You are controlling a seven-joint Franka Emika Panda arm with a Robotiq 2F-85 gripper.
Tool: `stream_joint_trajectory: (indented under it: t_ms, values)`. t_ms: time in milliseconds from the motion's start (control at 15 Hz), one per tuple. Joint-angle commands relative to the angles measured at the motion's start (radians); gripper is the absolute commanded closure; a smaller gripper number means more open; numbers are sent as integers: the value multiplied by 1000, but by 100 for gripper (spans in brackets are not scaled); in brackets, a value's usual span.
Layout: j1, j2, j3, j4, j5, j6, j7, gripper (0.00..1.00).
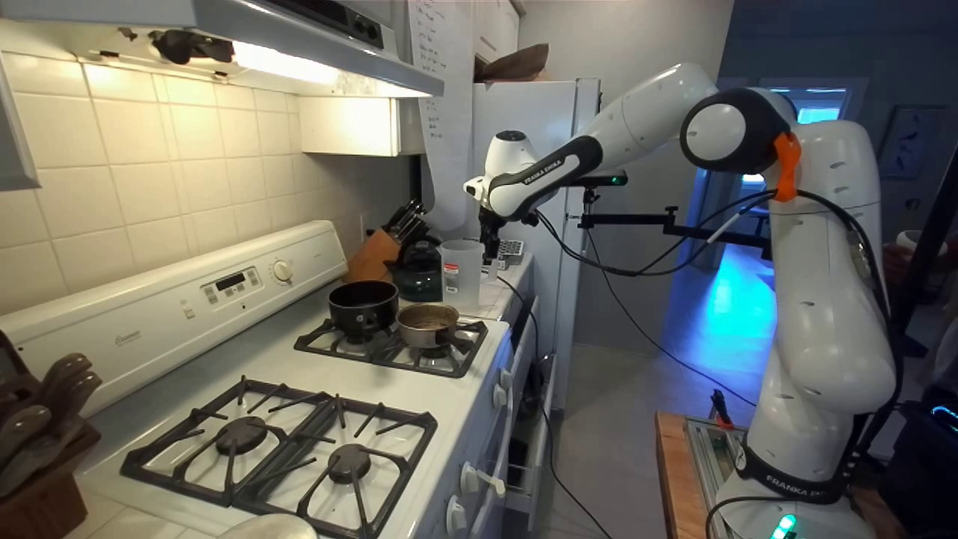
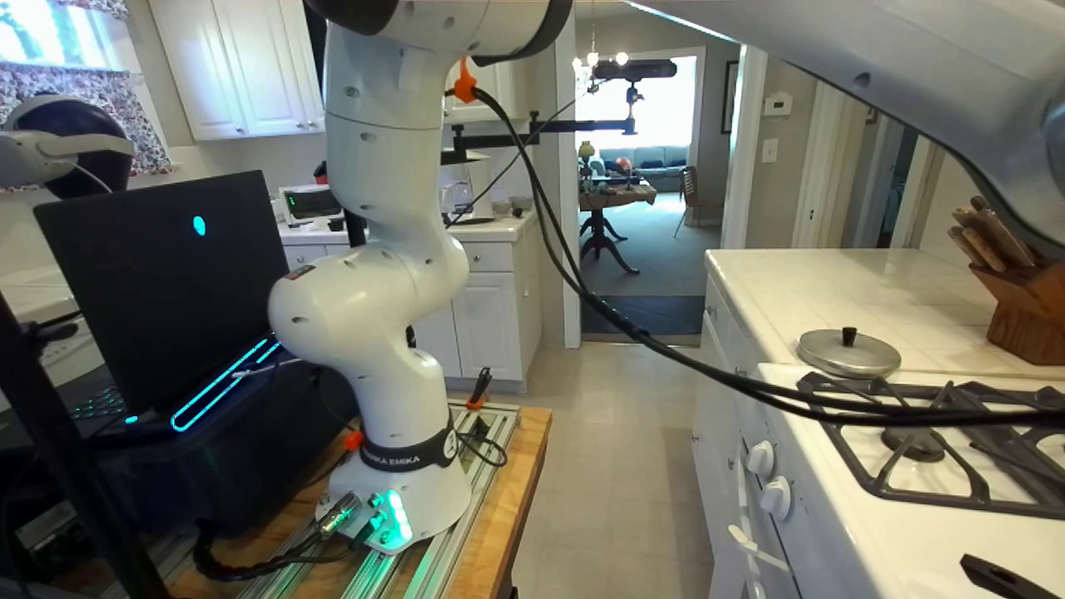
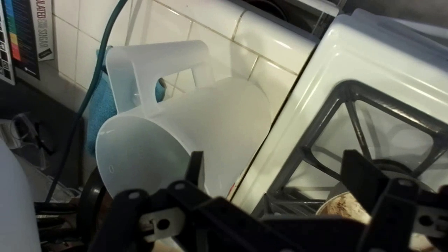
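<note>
on the left, the black pot [image 1: 363, 308] and small pan [image 1: 421, 335] sit side by side on the stove [image 1: 277, 374]; either could get bumped if something topples. next comes the translucent pitcher [image 1: 462, 278], upright on the bench [image 3: 168, 21] beside the stove, seemingly light, so an off-centre nudge could tip it. right of it hangs the tool [image 1: 490, 256], fingers [image 3: 196, 166] parted wide, gripping nothing; one overlaps the pitcher's rim in the wrist view, contact unclear to me, so a crooked descent might catch it. farther right, looping cables [image 1: 636, 272] could snag on a wide swing.
</note>
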Motion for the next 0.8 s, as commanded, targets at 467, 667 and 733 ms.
stream_joint_trajectory:
  t_ms: [467, 667, 733]
  values:
    - [-43, 92, 2, 97, -14, 59, 7, 0]
    - [-62, 107, 29, 118, 27, 52, -25, 0]
    - [-67, 110, 37, 122, 37, 52, -32, 0]
